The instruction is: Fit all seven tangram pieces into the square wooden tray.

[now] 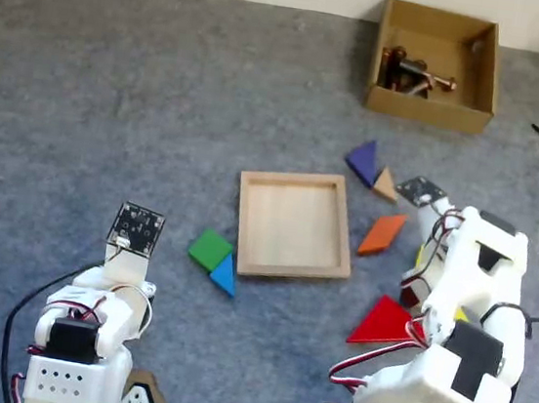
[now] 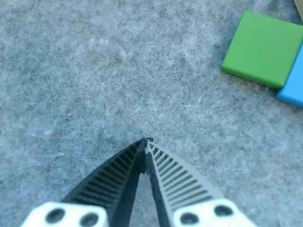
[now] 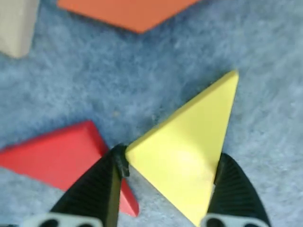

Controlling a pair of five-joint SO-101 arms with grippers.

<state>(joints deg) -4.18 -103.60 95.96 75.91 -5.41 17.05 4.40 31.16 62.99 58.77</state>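
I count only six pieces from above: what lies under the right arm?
A yellow triangle lies on the carpet at the right tool, beside the red triangle. From above, the arm covers nearly all of it.

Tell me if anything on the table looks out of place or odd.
Nothing looks damaged or spilled. The wooden tray is empty, and the pieces lie loose on the carpet around it, such as the green square and the red triangle.
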